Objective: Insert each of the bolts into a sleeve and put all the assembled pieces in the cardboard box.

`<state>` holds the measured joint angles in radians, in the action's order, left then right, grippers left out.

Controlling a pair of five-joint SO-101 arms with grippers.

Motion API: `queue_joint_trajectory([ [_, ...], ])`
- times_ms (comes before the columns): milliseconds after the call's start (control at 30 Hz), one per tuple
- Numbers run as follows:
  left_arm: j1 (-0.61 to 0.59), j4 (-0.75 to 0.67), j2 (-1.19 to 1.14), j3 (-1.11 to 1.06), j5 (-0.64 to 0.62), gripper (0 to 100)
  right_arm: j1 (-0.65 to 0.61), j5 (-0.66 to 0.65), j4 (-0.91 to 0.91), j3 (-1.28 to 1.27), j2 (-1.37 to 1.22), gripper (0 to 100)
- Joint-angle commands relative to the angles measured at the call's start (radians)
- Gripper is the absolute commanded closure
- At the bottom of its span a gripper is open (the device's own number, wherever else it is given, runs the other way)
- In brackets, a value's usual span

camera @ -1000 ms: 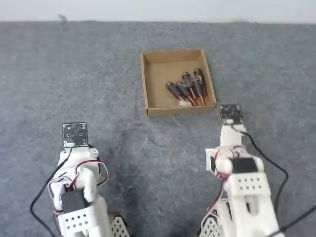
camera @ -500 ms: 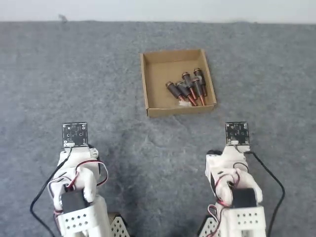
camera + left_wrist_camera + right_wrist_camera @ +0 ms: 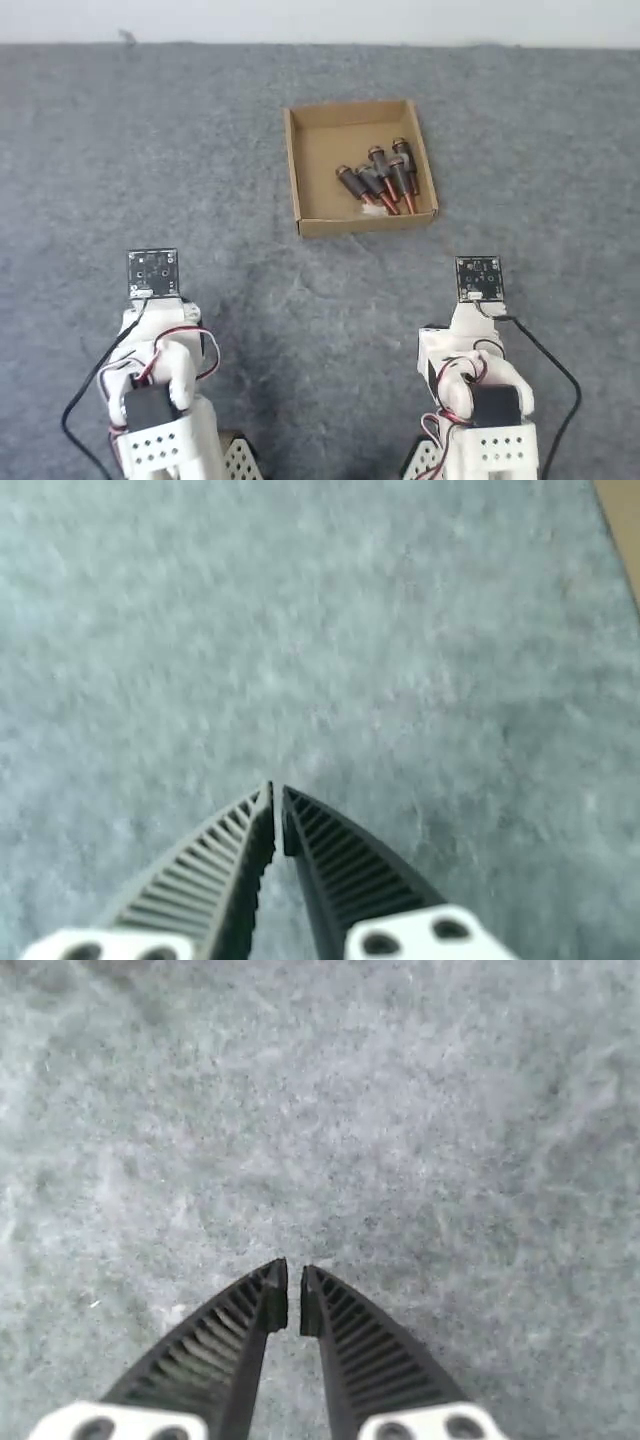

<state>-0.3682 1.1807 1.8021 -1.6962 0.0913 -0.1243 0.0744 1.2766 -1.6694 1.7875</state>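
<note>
The cardboard box [image 3: 300, 160] stands at the back middle of the grey carpet. Several assembled bolt-and-sleeve pieces [image 3: 382, 180] lie bunched in its right half. My left arm is folded back at the front left, and its gripper [image 3: 277, 797] is shut over bare carpet with nothing in it. At the front right my right arm is folded back too; the right gripper [image 3: 293, 1286] is shut and empty, with a hairline gap between the tips. A sliver of the box's edge [image 3: 622, 520] shows in the left wrist view.
Grey carpet [image 3: 150, 150] covers the whole table up to a white wall [image 3: 320, 20] at the back. The wrist camera boards [image 3: 152, 272] [image 3: 479, 277] of both arms sit well in front of the box.
The right arm has drawn back from beside the box's front right corner and folded down at the front right. The left arm has kept still.
</note>
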Motion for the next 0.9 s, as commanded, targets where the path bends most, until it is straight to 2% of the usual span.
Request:
queue_joint_trajectory([
  [0,0.051,0.081,0.023,0.012,0.006,99,0.010,0.008,0.007,-0.012,-0.004,99.3],
  [867,0.071,0.083,0.023,0.012,0.008,99,0.008,0.008,0.007,-0.014,-0.004,99.3],
])
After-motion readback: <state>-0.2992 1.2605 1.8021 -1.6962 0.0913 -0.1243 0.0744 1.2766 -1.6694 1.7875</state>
